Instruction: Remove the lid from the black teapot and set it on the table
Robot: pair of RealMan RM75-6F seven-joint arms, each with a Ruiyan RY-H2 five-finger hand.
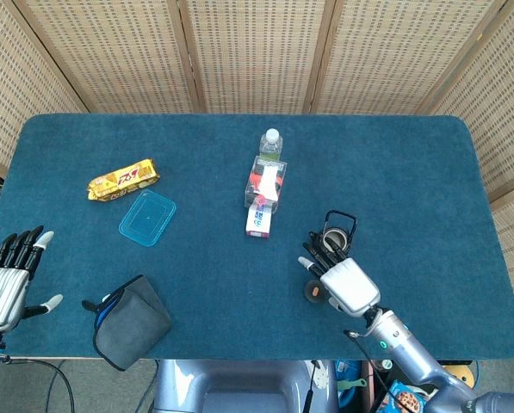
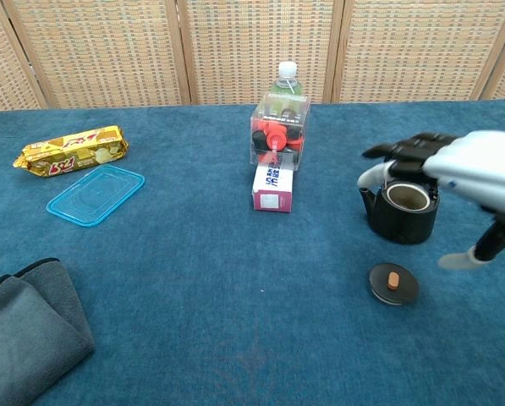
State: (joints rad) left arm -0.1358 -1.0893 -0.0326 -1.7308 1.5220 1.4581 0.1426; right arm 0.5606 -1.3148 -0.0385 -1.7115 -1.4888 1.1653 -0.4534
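I think I work in a staged test room, not a real home. The bench (image 1: 429, 172) has a blue felt cover, woven rattan screens (image 1: 248, 52) close it from behind, and unrelated things lie on it: a snack bag (image 1: 123, 179), a water bottle (image 1: 271, 143), a grey cloth (image 1: 132, 320).

Matt cloth, dark pottery, glossy plastic and foil

The table's blue covering (image 2: 193, 279) looks like matt, napped felt; the round black teapot (image 2: 402, 213) and its flat dark lid with an orange knob (image 2: 393, 283) have a dull, slightly rough finish; the right hand (image 2: 476, 169) has a smooth, satiny white shell; the clear blue plastic container lid (image 2: 95, 194) and gold foil snack packet (image 2: 69, 150) shine; the grey folded cloth (image 2: 24, 338) is soft and matt.
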